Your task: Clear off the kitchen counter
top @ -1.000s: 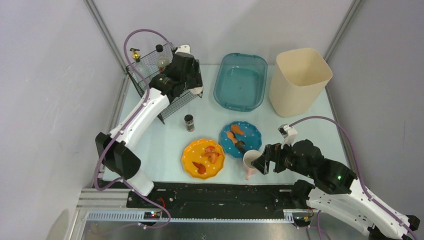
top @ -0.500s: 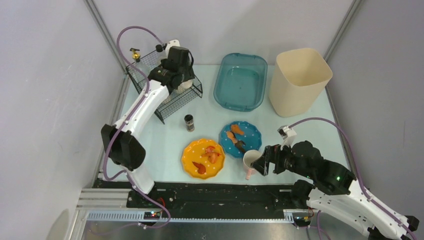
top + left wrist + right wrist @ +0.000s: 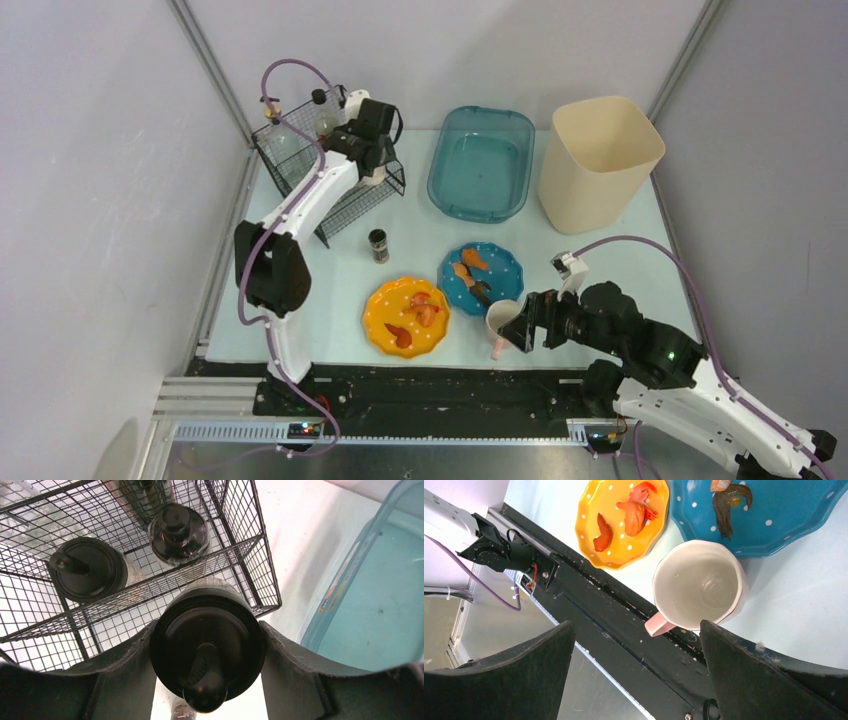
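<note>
Left arm [image 3: 300,205] reaches further back than before, I see left tool [image 3: 209,655] clamped on a black-lidded jar [image 3: 200,615] by the wire basket [image 3: 240,545], far-left bench [image 3: 335,265], right tool [image 3: 636,625] spread wide at the mug [image 3: 696,585], bench's near edge.

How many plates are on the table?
2. The orange plate sits near the front edge, and the blue plate is just right of it, beside the mug. None seem hidden.

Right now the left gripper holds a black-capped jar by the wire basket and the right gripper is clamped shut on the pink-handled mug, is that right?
No: the right gripper is open, jaws wide apart, not closed on the pink-handled mug, as the right wrist view shows. The left gripper does hold the black-capped jar by the wire basket.
</note>
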